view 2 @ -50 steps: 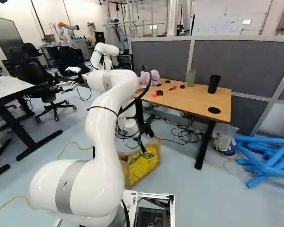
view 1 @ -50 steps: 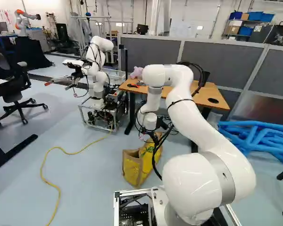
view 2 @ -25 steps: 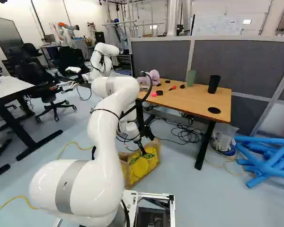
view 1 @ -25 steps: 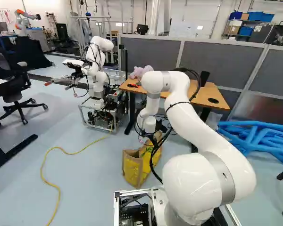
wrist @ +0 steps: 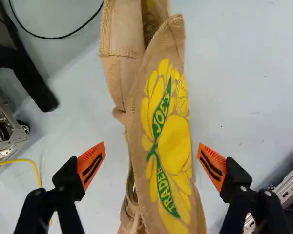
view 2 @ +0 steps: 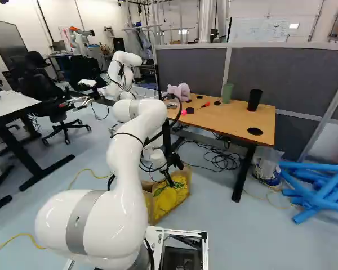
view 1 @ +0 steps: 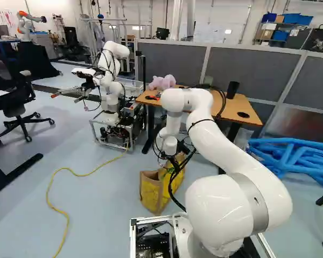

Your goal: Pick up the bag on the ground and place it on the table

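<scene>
In the right base view my gripper [view 2: 169,178] points down over the bag [view 2: 173,197], a tan one with yellow and green print standing on the floor. The left base view shows the same bag [view 1: 152,192] partly behind my arm's cables. Seen from the wrist, the open gripper [wrist: 151,163] has an orange pad on either side of the bag [wrist: 171,141], with bare floor showing between each pad and the cloth. The bag's folded top runs lengthwise between and ahead of the fingers. Beyond the bag stands the wooden table [view 2: 231,121].
Another robot [view 1: 112,80] stands beside the table's left end. On the table are a pink plush toy [view 2: 180,91], a green cup [view 2: 227,93] and a black cup [view 2: 254,100]. Blue tubes [view 2: 318,188] lie at the right. A yellow cable [view 1: 56,207] crosses the floor.
My arm's elbow has sunk in both base views, and the wrist with the gripper has come slightly lower over the bag. The bag and the base have stayed put.
</scene>
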Motion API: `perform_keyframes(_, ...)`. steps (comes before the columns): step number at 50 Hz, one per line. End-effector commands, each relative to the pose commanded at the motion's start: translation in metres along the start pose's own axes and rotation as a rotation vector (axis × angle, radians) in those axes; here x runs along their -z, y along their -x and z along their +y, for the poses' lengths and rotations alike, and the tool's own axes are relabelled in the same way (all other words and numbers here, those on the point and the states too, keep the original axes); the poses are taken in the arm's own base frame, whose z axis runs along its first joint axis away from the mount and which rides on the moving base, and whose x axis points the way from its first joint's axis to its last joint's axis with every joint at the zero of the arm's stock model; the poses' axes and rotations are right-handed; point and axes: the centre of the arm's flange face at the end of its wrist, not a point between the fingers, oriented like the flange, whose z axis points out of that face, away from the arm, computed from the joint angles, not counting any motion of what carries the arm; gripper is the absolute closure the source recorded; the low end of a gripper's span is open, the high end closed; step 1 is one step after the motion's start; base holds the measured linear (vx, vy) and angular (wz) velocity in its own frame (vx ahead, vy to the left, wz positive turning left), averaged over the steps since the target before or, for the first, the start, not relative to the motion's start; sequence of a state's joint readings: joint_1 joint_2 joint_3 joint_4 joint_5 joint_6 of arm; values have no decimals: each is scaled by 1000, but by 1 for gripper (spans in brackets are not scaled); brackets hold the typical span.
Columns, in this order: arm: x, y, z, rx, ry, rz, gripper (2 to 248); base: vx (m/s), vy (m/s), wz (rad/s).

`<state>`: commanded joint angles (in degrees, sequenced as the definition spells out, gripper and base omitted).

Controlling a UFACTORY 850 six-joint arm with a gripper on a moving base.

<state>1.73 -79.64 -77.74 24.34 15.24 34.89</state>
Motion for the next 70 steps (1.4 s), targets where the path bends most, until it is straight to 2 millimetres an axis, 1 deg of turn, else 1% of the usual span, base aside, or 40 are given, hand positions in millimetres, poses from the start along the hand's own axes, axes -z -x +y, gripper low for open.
perform_keyframes(26,-42,1,-6,-2,-13,8,3,0,0,0)
perform_keyframes(47,-74,8,-10,4,-24,13,3,0,0,0)
perform_keyframes(70,-108,16,-7,6,-28,15,3,0,0,0)
